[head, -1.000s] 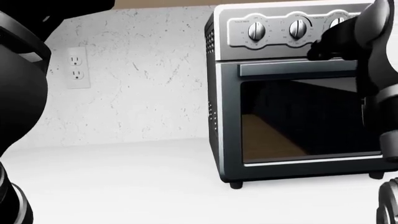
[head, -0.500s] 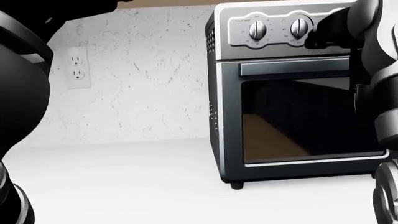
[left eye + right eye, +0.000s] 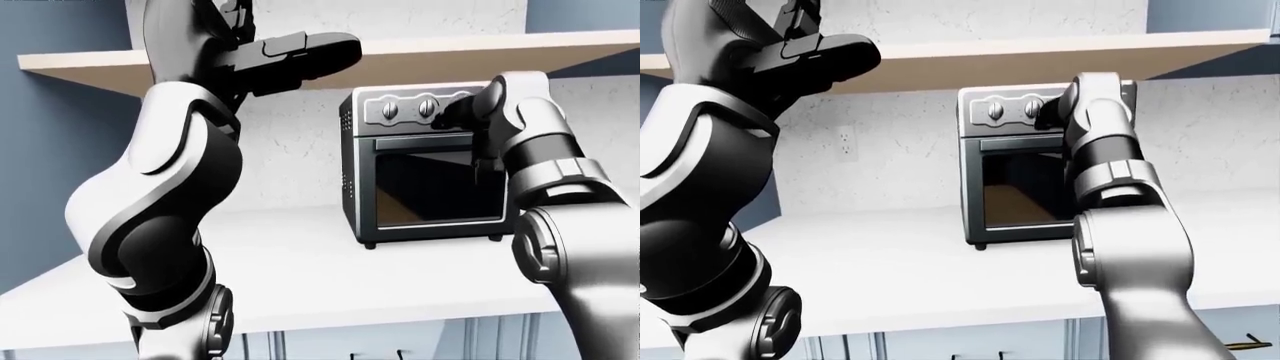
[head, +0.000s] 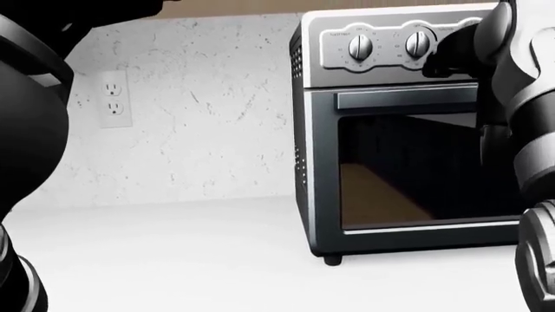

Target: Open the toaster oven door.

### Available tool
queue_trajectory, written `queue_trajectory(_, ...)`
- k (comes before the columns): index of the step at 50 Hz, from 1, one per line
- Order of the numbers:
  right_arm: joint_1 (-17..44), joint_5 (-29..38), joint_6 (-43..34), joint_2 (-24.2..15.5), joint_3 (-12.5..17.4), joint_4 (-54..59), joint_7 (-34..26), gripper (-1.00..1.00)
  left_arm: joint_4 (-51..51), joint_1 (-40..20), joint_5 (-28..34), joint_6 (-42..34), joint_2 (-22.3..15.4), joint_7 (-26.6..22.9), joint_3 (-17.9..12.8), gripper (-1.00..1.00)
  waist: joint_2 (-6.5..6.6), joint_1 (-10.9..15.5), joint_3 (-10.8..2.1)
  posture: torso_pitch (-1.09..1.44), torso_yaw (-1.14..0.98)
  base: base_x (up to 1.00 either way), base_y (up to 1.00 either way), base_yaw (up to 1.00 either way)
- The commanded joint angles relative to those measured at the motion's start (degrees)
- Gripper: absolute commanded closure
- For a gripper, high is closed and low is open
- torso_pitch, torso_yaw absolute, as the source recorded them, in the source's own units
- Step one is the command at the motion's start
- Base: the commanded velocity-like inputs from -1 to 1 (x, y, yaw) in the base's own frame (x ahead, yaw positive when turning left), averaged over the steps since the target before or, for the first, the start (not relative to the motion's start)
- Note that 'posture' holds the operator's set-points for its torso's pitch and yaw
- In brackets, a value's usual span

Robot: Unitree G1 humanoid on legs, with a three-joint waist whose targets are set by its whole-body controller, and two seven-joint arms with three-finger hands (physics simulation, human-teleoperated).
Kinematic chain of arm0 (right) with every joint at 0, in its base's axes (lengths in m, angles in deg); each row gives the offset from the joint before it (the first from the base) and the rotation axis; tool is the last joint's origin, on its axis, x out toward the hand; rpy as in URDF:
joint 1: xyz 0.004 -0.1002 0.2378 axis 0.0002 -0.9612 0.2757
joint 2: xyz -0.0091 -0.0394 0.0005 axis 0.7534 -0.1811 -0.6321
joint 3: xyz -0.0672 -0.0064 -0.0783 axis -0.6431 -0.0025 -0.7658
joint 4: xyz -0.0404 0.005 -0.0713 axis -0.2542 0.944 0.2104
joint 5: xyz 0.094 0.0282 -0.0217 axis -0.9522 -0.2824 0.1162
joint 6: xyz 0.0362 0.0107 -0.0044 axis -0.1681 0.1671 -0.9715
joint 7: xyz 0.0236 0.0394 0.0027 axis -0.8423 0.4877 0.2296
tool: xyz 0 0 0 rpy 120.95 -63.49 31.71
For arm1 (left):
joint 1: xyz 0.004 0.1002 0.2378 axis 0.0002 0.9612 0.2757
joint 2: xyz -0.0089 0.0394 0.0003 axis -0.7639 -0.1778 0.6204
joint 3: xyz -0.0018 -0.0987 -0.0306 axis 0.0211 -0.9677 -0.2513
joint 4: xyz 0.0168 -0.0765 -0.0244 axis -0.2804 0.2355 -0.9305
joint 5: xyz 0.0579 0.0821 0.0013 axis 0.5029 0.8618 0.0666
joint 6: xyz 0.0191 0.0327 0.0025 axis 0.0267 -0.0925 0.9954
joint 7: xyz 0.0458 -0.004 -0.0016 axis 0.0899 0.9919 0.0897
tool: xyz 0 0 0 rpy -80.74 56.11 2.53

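Raised higher, right hand [image 3: 462, 111] covers toaster oven [image 3: 420, 169] knobs.

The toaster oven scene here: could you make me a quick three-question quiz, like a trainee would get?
1. True or false: the toaster oven door is shut.
2. Which hand is up at the oven's knob panel? A) left hand B) right hand
3. Fill in: on the wall, at the left of the oven in the head view, is an ____.

Key
1. True: the door lies flush, its handle bar against the oven face.
2. B; the left hand is raised near the shelf, away from the oven.
3. Outlet.
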Motion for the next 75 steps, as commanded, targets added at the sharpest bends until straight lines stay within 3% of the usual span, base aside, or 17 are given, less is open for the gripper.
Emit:
queue_trajectory(1,1.96,-0.09,-0.09,-0.11,0.01,-1.38,1.57,-1.0,0.45,-1.41,0.49,0.75,-0.3,-0.07,-0.51,-1.0,-0.32,-0.02,0.12,-1.01,0.0,0.0,0.0,0.0)
queue_trajectory(29,3.71,-0.03,-0.84,1.52,-1.22,3.68,4.44,-1.0,0.3,-1.29,0.84,0.74,0.06,-0.43,-0.54,-1.0,-0.07,-0.29,0.11,-1.01,0.0,0.0,0.0,0.0)
queue_trajectory(57,5.44,-0.31,-3.61,2.94,-0.8,7.7,13.77,-1.0,0.13,-1.18,1.11,0.62,0.21,-0.54,-0.38,-1.0,-0.14,0.38,0.06,-1.01,0.0,0.0,0.0,0.0)
queue_trajectory(75,4.22,-0.2,-4.15,3.7,-0.87,8.51,13.78,-1.0,0.54,-1.31,1.29,0.86,0.24,-0.9,-0.48,-1.0,-0.07,0.51,0.03,-1.01,0.0,0.0,0.0,0.0)
